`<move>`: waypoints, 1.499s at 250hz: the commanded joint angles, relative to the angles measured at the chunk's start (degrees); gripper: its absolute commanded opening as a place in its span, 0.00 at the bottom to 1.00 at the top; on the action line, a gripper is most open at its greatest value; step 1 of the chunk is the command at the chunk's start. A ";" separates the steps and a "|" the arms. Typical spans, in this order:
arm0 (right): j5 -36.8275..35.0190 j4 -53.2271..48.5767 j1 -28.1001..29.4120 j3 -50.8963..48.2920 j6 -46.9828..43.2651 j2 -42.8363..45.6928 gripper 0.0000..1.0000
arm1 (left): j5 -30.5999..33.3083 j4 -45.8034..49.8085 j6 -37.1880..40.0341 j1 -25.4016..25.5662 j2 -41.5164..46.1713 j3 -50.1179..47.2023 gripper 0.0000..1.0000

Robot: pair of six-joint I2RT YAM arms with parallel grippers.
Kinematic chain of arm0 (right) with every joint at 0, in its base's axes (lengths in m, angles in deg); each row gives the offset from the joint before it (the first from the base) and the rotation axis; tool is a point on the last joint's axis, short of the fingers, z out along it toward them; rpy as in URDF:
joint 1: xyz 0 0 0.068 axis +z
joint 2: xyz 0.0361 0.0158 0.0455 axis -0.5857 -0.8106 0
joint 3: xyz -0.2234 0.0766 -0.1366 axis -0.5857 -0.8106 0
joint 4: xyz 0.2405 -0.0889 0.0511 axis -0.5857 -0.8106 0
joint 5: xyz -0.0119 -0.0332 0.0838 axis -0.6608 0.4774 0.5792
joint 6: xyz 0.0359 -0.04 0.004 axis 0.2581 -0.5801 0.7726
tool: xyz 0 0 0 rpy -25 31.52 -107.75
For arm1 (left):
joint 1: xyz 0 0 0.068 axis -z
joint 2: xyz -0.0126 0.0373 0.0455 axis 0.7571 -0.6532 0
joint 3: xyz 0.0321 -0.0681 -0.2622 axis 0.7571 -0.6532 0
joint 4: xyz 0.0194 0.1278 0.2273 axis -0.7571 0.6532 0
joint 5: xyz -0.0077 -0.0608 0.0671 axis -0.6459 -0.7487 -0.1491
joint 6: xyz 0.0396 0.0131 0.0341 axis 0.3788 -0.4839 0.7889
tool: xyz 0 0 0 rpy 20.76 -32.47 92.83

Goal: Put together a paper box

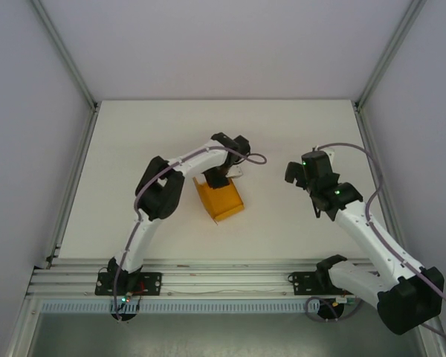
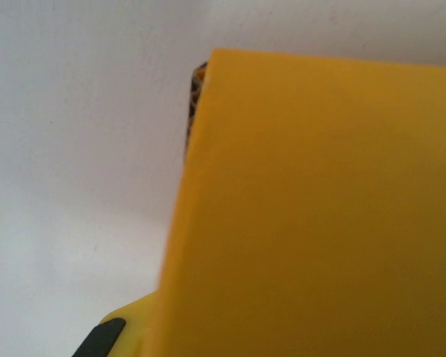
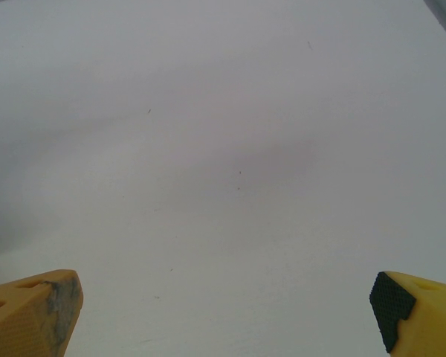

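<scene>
Box (image 1: 219,199): bright orange-yellow card, mid-bench, a little left of centre, well in from the near edge. From above it looks partly formed, with a pale edge along its near-right side. How many walls stand cannot be told.

Handling, judged: very light, thin and springy. Panels are stiff only along the creases and will bow or dent under a hard pinch. The surface looks smooth, so it may slide on the bench when pushed. It is best taken by an edge or flap close to a fold, with the other arm bracing the opposite wall.

Left end effector (image 1: 221,178): at the box's far end, clenched. In the wrist view the card (image 2: 320,223) rises right against the lens, with one dark pad (image 2: 105,338) low at the left. It reads as pinching the far wall or flap, though the contact itself is hidden.

Right end effector (image 1: 296,178): toward the right edge, apart from the box, fingers spread fully (image 3: 227,297). It holds nothing and has bare bench (image 3: 223,149) beneath it.
</scene>
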 commanded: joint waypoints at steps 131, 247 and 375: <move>1.16 -1.80 -0.52 -1.08 0.22 0.01 1.00 | 10.21 -8.34 1.07 5.11 -6.58 3.59 0.36; 4.83 -1.71 -0.64 -1.50 -2.96 5.46 1.00 | 2.29 -7.23 9.01 5.04 8.63 2.17 0.87; 35.88 11.56 1.28 3.80 -36.96 -14.66 0.99 | 3.96 -30.81 -30.83 -10.47 39.65 -12.62 1.00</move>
